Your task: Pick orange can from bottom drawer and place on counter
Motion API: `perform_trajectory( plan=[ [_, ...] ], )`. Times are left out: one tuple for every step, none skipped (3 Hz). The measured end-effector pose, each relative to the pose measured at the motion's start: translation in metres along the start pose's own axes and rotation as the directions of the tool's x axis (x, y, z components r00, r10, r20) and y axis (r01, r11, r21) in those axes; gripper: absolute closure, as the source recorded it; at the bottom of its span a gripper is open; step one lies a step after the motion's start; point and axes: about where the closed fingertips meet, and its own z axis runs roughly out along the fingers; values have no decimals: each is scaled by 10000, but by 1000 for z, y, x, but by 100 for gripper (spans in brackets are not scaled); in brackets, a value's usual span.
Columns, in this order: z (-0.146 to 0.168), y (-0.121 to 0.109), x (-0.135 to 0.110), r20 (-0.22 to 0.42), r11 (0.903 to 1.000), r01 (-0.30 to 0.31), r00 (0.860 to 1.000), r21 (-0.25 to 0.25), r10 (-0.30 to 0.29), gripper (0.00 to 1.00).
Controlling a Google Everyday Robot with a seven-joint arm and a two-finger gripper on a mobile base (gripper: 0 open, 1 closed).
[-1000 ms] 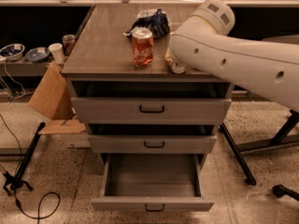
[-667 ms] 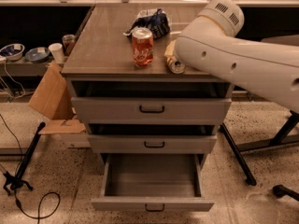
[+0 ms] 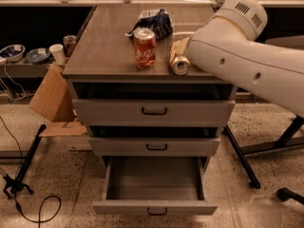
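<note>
The orange can (image 3: 179,61) lies on its side near the front right of the counter (image 3: 104,46), its silver end facing me. My gripper is hidden behind the big white arm (image 3: 237,56), which reaches in from the right and ends right at the can. It does not hold the can. Below, the bottom drawer (image 3: 154,207) stands pulled out, with nothing in its grey interior.
A brighter red-orange can (image 3: 144,47) stands upright left of the orange can, with a dark crumpled bag (image 3: 154,23) behind it. The two upper drawers are slightly ajar. Cardboard (image 3: 50,96), bowls (image 3: 12,51) and a tripod leg (image 3: 23,170) are at left; black stand legs (image 3: 242,156) at right.
The white arm has shifted right and back along the counter. More of the orange can now shows beyond the arm's end. The red-orange can and the drawers have not moved.
</note>
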Motion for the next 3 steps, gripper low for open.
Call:
perform_trajectory(
  plan=[
    [0, 0, 0, -2, 10000, -2, 10000, 0, 2, 17],
    [0, 0, 0, -3, 10000, -2, 10000, 0, 2, 0],
    [0, 0, 0, -3, 10000, -2, 10000, 0, 2, 0]
  ],
)
